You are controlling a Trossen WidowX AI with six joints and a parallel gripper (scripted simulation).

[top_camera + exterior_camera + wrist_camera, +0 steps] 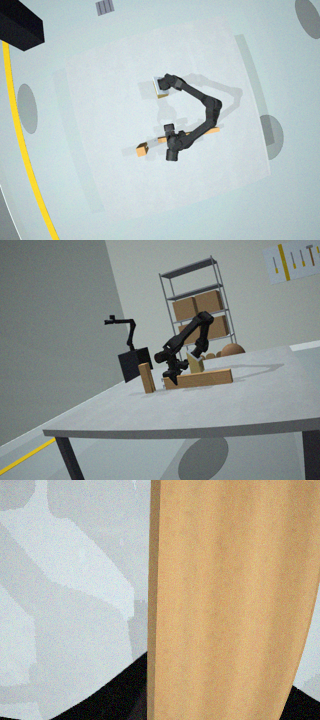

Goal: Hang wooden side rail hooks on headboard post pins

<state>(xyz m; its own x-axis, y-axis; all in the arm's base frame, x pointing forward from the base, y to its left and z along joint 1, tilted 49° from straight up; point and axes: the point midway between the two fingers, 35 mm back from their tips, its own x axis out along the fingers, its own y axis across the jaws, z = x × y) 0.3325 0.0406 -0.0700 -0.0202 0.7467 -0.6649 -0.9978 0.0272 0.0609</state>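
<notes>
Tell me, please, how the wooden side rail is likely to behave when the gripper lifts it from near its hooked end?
The wooden side rail looks stiff, so it should not sag. The gripper is shut on it near one end, so the far end will probably stay down and pivot. Standing on its narrow edge, it might tip sideways if nudged.

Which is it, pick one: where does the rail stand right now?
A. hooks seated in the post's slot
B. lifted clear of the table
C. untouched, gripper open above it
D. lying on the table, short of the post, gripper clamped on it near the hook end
D: the rail lies flat on the table with a gap to the post, and the gripper is shut on it near the hook end.
</notes>
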